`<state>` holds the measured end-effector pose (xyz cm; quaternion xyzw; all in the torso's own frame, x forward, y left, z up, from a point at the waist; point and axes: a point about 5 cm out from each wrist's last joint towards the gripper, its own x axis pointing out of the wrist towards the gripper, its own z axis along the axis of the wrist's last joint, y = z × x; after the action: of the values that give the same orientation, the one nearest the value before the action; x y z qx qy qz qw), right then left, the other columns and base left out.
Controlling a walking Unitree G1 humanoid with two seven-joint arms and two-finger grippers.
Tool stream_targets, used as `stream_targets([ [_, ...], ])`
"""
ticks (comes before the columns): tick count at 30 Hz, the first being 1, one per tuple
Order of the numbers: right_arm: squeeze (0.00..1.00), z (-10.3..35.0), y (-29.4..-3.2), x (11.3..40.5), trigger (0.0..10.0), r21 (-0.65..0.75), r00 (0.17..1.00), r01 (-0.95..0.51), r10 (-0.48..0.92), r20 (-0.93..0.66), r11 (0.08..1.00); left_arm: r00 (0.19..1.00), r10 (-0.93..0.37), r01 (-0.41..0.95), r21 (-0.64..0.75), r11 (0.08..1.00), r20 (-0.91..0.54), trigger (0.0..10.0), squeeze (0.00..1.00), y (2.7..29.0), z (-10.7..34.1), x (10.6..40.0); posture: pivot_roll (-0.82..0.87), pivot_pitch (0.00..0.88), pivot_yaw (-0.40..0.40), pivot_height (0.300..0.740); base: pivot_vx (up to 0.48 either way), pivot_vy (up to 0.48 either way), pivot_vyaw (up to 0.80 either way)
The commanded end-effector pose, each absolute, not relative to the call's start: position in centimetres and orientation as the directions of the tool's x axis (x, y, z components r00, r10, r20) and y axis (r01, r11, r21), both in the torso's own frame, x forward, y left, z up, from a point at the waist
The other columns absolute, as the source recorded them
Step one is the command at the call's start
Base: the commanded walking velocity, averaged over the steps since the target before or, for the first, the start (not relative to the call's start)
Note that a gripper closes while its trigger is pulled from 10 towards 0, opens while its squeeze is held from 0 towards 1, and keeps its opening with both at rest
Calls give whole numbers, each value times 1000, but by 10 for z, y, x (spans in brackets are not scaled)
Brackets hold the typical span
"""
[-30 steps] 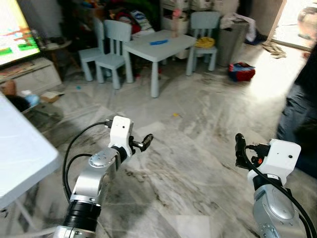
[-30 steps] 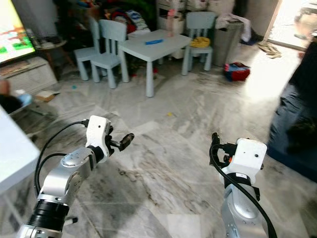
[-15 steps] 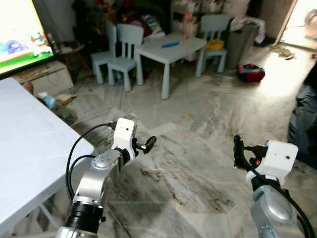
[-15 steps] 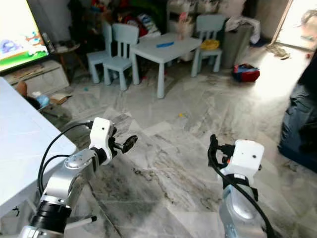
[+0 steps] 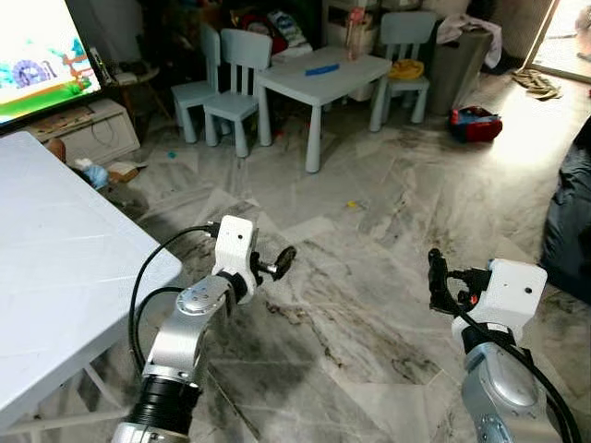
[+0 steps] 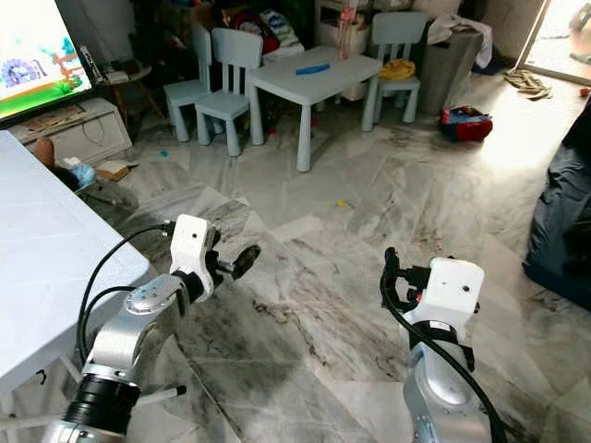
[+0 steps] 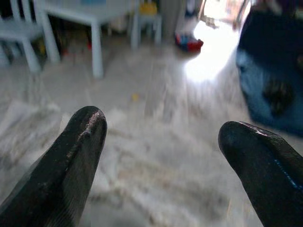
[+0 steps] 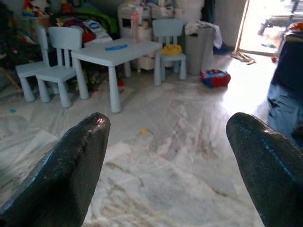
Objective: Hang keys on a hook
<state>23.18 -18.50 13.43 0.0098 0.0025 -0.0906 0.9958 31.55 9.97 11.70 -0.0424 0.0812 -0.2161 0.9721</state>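
Note:
Both arms are raised in front of me over a grey marble floor (image 5: pixel 369 231). My left gripper (image 5: pixel 277 263) points forward and to the right at about the height of the white table's edge. In the left wrist view its fingers (image 7: pixel 85 137) stand wide apart with bare floor between them. My right gripper (image 5: pixel 434 277) points forward on the right. In the right wrist view its fingers (image 8: pixel 85 151) are also spread wide, holding nothing.
A large white table (image 5: pixel 55 277) stands close on my left. A lit TV screen (image 5: pixel 37 55) is at the back left. Ahead are a small pale-blue table (image 5: pixel 323 74) and chairs (image 5: pixel 235 88). A large object covered in dark cloth (image 5: pixel 568 212) stands at the right edge.
The camera has moved: more of the white table shows on the left and the children's table sits further right. Both arms keep the same pose, grippers still open.

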Motion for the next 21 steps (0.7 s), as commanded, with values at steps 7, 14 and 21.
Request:
stream_targets([
  [7,0,126,-180,236,10000,96,987,154,-150,-48,983,923,-377,370,-88,925,-81,10000,0,110,115,315,6,38,-7,740,0,0,0],
  [14,0,95,-175,234,10000,119,981,160,-144,-129,980,921,-371,363,-82,928,-115,10000,0,115,96,309,17,30,-12,740,0,0,0],
  [21,0,67,-175,233,10000,167,960,184,-142,-240,969,892,-340,291,-199,936,-296,10000,0,121,64,309,21,16,-16,740,0,0,0],
])
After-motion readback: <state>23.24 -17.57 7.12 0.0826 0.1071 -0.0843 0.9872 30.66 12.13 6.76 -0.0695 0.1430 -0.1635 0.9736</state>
